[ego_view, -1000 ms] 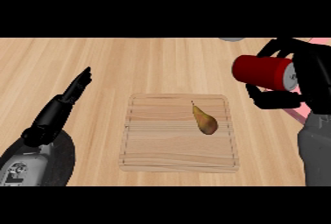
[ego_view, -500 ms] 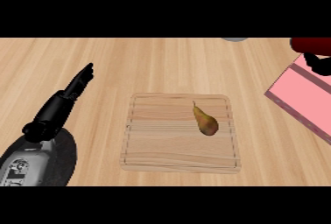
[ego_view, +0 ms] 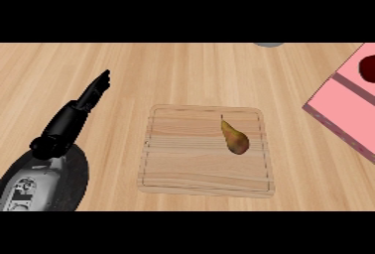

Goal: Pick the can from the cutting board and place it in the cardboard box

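A pale wooden rectangular cutting board [ego_view: 207,151] with rounded corners lies at the centre of the frame on the light wood-grain counter [ego_view: 183,69]. On its right half rests a brown-yellow pear [ego_view: 234,139], stem pointing toward the top of the frame; nothing else sits on the board.

At the right edge of the frame a pink box with darker pink flaps [ego_view: 344,109] is partly cut off by the border. Inside it, at the upper right edge, a dark red rounded shape shows, which appears to be the red can [ego_view: 367,68]; only a small part of it is visible.

The black left hand [ego_view: 93,93] extends from the grey forearm at the lower left, fingers straight and together, pointing toward the top of the frame and holding nothing. The right hand is out of the frame.

A small grey object [ego_view: 269,44] peeks in at the top edge.
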Motion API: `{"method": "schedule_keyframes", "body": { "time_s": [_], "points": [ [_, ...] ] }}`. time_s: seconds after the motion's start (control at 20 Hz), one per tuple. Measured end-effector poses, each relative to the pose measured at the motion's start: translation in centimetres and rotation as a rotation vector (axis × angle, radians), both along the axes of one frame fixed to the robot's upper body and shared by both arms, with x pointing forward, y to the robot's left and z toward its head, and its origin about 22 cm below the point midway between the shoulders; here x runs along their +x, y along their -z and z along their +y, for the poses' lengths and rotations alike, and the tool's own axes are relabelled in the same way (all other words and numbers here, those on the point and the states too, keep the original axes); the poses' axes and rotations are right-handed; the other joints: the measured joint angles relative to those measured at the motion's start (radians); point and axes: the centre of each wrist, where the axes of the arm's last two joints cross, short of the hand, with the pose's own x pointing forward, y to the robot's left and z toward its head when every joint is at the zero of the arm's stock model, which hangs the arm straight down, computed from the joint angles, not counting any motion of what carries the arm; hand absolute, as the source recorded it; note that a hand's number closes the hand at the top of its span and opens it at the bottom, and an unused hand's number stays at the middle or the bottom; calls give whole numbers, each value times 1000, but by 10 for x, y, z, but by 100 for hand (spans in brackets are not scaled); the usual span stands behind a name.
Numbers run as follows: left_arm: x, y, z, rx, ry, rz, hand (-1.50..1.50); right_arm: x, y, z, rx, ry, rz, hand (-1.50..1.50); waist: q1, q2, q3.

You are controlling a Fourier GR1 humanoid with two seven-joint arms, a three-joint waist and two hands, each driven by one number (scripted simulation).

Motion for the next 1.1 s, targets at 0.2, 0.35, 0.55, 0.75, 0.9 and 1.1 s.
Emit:
{"method": "schedule_keyframes", "body": {
  "time_s": [0.2,0.35,0.55,0.75,0.9,1.1],
  "points": [
    [-4,5,2,6,0,1,0,-3,14,-31,-16,-19,140,150,2,0,0],
    [-2,5,5,4,2,2,0,-6,23,-51,-16,-17,238,-150,5,1,0],
    [0,10,-3,-2,5,-3,0,-6,30,-65,33,-105,305,-150,6,2,1],
    [-3,10,3,-4,2,2,0,-6,35,-70,132,-208,225,-150,2,-1,1],
    [-4,11,4,-5,-6,15,0,-2,29,-72,315,-251,45,-150,-1,-3,2],
    [-2,9,7,-3,-14,9,0,-1,33,-81,652,-224,-167,-150,-9,-4,2]
  ]
}}
